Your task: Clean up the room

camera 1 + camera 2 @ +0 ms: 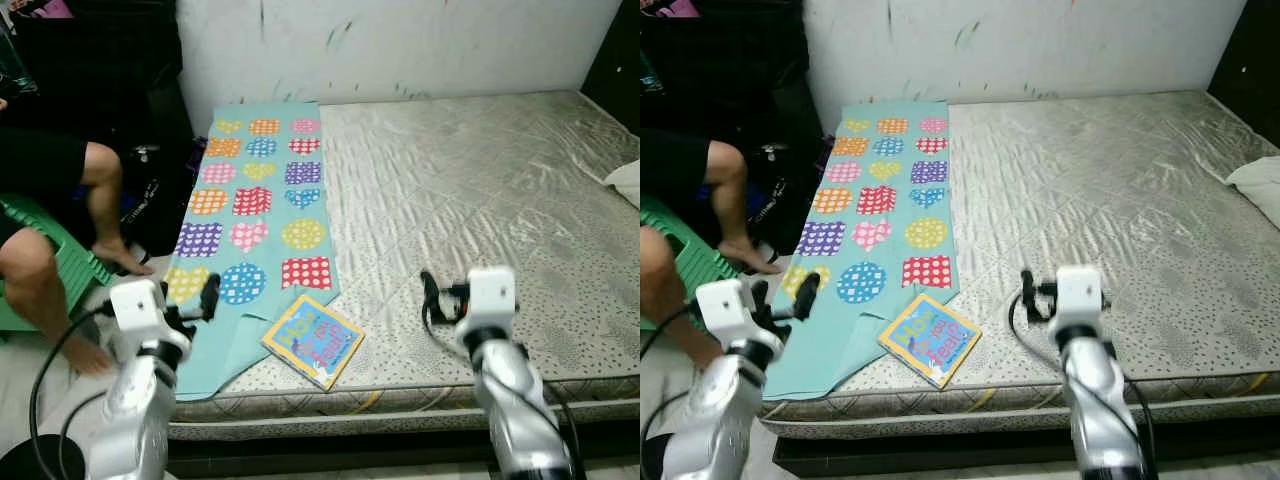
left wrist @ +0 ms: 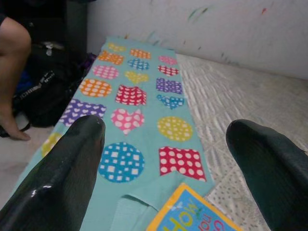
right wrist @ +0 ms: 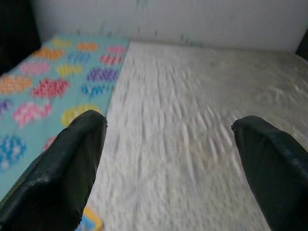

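Left gripper (image 1: 208, 296) spread wide, empty, over the cloth (image 1: 255, 210) — book (image 1: 312, 340) lies at the mattress (image 1: 480, 200) edge. Right gripper (image 1: 430, 292) gaping, empty too. Risk: a clumsy nudge could slide the book off.

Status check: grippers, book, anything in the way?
Left gripper and right gripper both open, empty. Book flat at mattress front edge, corner on patterned cloth. Person's legs at left.

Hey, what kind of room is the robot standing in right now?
Most likely a bedroom in a home. A large bare mattress lies low against a scuffed white wall, with a teal patterned cloth spread along one side and a children's book near its front edge.
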Controlling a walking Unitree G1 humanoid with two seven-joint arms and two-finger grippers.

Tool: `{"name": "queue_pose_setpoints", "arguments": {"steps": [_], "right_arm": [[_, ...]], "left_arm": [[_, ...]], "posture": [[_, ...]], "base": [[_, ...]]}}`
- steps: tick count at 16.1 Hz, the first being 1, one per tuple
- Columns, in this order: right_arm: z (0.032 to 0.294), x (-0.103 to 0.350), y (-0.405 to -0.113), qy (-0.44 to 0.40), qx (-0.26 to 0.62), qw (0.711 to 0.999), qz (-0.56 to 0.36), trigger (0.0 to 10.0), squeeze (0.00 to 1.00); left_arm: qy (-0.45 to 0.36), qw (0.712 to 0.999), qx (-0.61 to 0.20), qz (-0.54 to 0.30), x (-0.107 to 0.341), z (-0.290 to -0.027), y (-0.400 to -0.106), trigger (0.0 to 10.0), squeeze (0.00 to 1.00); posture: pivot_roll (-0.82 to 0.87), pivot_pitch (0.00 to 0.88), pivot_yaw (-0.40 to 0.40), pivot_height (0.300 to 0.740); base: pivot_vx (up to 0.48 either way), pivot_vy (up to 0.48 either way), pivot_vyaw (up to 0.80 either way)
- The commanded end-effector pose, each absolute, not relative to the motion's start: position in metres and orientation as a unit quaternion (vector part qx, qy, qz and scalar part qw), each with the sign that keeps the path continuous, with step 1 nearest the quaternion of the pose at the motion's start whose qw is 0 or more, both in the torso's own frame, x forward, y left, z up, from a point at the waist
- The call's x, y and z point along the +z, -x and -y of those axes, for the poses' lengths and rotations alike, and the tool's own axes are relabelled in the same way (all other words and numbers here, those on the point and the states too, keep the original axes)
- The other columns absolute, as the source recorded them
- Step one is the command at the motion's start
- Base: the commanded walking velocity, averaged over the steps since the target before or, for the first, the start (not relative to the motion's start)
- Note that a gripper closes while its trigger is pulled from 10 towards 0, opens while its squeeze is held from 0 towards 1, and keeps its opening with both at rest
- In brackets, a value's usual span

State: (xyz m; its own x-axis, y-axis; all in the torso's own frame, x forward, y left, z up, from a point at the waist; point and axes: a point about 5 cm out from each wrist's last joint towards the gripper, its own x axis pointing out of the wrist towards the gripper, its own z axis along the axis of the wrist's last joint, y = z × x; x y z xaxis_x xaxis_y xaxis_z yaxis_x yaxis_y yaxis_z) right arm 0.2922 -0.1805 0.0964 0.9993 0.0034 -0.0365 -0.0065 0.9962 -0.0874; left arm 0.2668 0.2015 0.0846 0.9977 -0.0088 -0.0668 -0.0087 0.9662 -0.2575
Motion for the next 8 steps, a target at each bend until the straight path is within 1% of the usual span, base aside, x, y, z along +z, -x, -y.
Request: {"name": "queue_pose_setpoints", "arguments": {"steps": [1,3,4,7,8], "right_arm": [[0.178,0.096,-0.294,0.033,0.005,0.999,-0.017,10.0,0.00],[0.172,0.093,-0.291,0.027,0.014,0.999,-0.018,10.0,0.00],[0.166,0.090,-0.286,0.025,0.028,0.999,-0.022,10.0,0.00],[0.171,0.085,-0.285,0.025,0.013,0.999,-0.036,10.0,0.00],[0.168,0.083,-0.281,0.032,0.025,0.998,-0.042,10.0,0.00]], "left_arm": [[0.131,0.990,-0.002,-0.043,0.081,-0.201,-0.270,10.0,0.00],[0.135,0.990,-0.003,-0.037,0.084,-0.197,-0.271,10.0,0.00],[0.137,0.990,-0.003,-0.036,0.085,-0.197,-0.265,10.0,0.00],[0.138,0.989,-0.007,-0.055,0.073,-0.194,-0.255,10.0,0.00],[0.139,0.989,-0.008,-0.053,0.074,-0.191,-0.255,10.0,0.00]], "posture": [[-0.11,0.000,0.050,0.740],[-0.09,0.000,0.044,0.740],[-0.08,0.000,0.039,0.740],[-0.10,0.000,0.037,0.740],[-0.10,0.000,0.036,0.740]], "base": [[0.000,0.000,0.00],[0.000,0.000,0.00],[0.000,0.000,0.00],[0.000,0.000,0.00],[0.000,0.000,0.00]]}}
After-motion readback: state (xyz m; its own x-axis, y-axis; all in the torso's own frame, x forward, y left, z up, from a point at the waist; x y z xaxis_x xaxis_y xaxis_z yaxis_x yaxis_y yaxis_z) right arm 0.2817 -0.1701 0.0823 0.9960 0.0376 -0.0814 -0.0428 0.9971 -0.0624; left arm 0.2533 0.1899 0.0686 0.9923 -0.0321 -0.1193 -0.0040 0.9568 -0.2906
